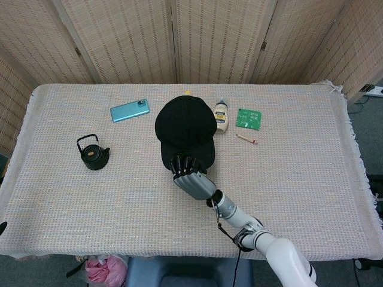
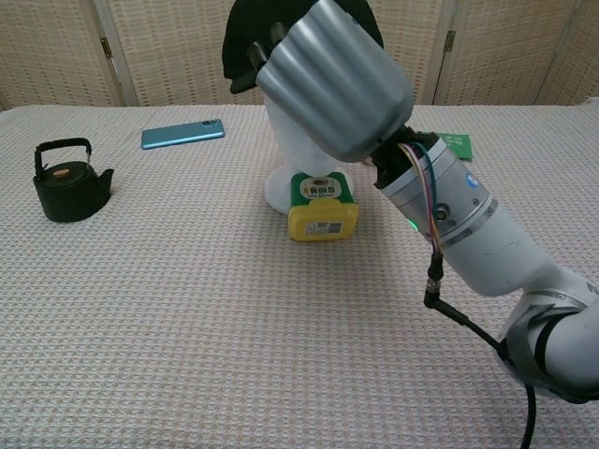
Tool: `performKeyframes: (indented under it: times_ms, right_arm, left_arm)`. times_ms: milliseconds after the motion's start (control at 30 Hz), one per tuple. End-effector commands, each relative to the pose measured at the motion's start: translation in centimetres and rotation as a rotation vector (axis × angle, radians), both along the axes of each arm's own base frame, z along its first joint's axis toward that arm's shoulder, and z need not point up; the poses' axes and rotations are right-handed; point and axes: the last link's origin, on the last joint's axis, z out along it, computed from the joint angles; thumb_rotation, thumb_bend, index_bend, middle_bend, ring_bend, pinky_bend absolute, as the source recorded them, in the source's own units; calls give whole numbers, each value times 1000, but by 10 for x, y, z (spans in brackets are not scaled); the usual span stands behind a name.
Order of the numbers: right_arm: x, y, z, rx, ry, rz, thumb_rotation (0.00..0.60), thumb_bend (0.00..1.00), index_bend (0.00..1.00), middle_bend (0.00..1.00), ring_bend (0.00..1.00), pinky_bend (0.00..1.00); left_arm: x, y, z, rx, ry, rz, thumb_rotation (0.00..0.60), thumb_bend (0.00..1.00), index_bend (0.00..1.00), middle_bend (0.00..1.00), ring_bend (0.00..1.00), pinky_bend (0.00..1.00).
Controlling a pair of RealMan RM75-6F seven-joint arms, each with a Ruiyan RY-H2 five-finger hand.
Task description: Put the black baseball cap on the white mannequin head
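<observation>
The black baseball cap [image 1: 185, 127] sits over the white mannequin head [image 2: 290, 154], which the head view hides completely beneath it. My right hand [image 1: 191, 177] grips the cap's brim at its near edge, fingers curled over it. In the chest view that right hand [image 2: 332, 89] fills the top centre, with the cap [image 2: 245, 42] dark behind it and the mannequin's white neck and base below. My left hand shows in neither view.
A yellow tub with a green lid [image 2: 323, 207] stands against the mannequin's base. A black kettle [image 1: 93, 153] is at the left, a teal phone [image 1: 129, 110] behind it. A mayonnaise bottle [image 1: 221, 117], a green card [image 1: 248, 118] and a small stick [image 1: 246, 139] lie right of the cap.
</observation>
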Motion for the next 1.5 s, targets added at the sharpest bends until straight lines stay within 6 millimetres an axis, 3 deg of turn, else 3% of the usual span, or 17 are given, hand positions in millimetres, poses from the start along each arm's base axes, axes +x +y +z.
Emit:
performKeyframes:
  times_ms: [33, 100, 167, 233, 367, 500, 700, 867, 1000, 1100, 1333, 1500]
  right_arm:
    - [-5, 1, -3, 15, -4, -43, 600, 561, 644, 564, 727, 913]
    - [-10, 1, -6, 29, -12, -92, 600, 459, 338, 408, 601, 780]
    - [-13, 3, -9, 46, -22, -135, 600, 392, 113, 255, 474, 674]
    - [-16, 5, -11, 68, -26, -175, 600, 327, 12, 129, 373, 610]
    - [-18, 11, -14, 127, -27, -220, 600, 203, 0, 6, 280, 533]
    - [-22, 24, -9, 170, -55, -217, 600, 159, 0, 0, 249, 518]
    - [-50, 61, 29, 265, -203, -252, 600, 159, 0, 0, 233, 514]
    - [-92, 94, 81, 371, -332, -392, 600, 167, 0, 0, 189, 429]
    - [-142, 103, 125, 361, -402, -611, 600, 170, 0, 0, 122, 285]
    - [-178, 106, 151, 440, -534, -757, 600, 176, 0, 0, 93, 262]
    - [-247, 121, 180, 528, -665, -863, 600, 172, 0, 0, 69, 207]
    - [-271, 146, 195, 546, -731, -837, 600, 163, 0, 0, 6, 155]
  left_arm:
    - [0, 0, 0, 0, -1, 3, 600, 246, 70, 0, 0, 163]
    - [0, 0, 0, 0, -2, 6, 600, 246, 87, 0, 0, 163]
    - [0, 0, 0, 0, -1, 6, 600, 246, 100, 0, 0, 163]
    - [1, 0, -1, -2, 1, 2, 600, 246, 104, 0, 0, 163]
    - [0, 0, 0, -3, -1, 5, 600, 246, 106, 0, 0, 163]
    - [0, 0, 1, 1, -3, 6, 600, 246, 109, 0, 0, 163]
    - [-1, 0, 0, 1, 2, 8, 600, 246, 109, 0, 0, 163]
    - [2, 2, -6, -3, 30, 10, 600, 246, 109, 0, 0, 163]
    - [9, 5, -11, -2, 41, 4, 600, 246, 109, 0, 0, 163]
    - [17, 6, -15, 5, 40, -16, 600, 246, 109, 0, 0, 163]
    - [23, 12, -29, -1, 17, -15, 600, 246, 109, 0, 0, 163]
    - [23, 12, -37, -32, 49, -38, 600, 246, 101, 0, 0, 163]
